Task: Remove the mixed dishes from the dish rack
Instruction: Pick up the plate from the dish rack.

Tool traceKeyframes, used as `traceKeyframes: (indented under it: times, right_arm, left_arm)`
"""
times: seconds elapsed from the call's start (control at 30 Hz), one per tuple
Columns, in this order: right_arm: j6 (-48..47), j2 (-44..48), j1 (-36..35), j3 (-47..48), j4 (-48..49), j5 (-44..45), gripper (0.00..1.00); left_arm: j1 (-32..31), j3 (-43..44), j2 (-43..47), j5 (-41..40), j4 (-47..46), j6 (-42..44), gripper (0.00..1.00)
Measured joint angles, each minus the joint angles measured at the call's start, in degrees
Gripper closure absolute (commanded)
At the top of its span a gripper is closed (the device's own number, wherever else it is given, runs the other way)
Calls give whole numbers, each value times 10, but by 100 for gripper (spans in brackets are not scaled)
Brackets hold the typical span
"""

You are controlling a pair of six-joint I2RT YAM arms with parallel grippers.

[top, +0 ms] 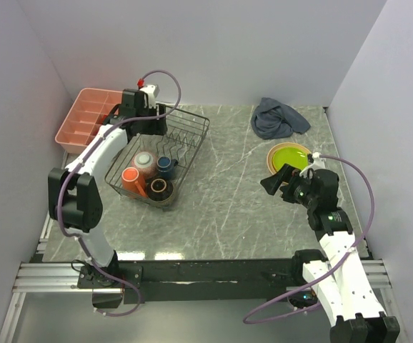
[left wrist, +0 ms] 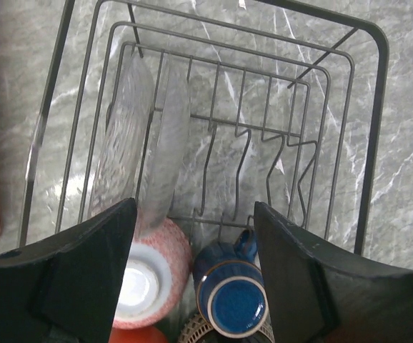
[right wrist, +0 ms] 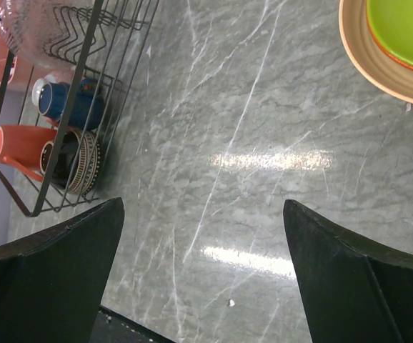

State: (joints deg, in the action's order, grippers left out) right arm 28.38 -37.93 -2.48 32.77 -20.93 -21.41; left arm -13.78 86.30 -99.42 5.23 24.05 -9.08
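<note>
Step in hand: unloading partly done, judging by the layout; lining up a pick over the far end of the rack.
Dish rack: at 9 o'clock on the table, in front of the left arm.
Out of the rack: lime green plate stacked on tan-yellow plate, at 3 o'clock on the table.
Left inside, near end: orange mug at 8 o'clock of the rack, dark brown bowl at 6, pinkish bowl and dark blue cup just behind them.
Left inside, far end: two clear plates upright in the prongs, side by side, at 11 o'clock of the rack.
Left gripper: hovering above the rack's 12 o'clock end, parted wide, grasping nothing.
Right gripper: hovering at 4 o'clock on the table, just beside the stacked plates, released and empty.
Next move calls for: dropping straight down between the wires, pinching one rim only, lifting clear of the prongs before swinging away. Probably the pinkish bowl or a clear plate, though hard to tell which.
Risk: snagging a wire, or knocking the neighbouring clear plate.
Elsewhere: grey cloth at 1 o'clock, pink tray at 10 o'clock beside the rack.
</note>
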Motion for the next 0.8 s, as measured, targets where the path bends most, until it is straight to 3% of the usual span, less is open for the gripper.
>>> traceKeyframes:
  times: [0.17,0.57,0.8]
  right_arm:
    - [0,2,0,-3,-2,-5,0]
    - [-2,-3,0,-6,-1,-6,0]
    - [-2,-18,0,-6,0,-6,0]
  left_arm:
    - [0,51,-41,6,10,17,38]
    - [6,149,-127,27,51,50,45]
    - [13,187,-165,48,84,54,59]
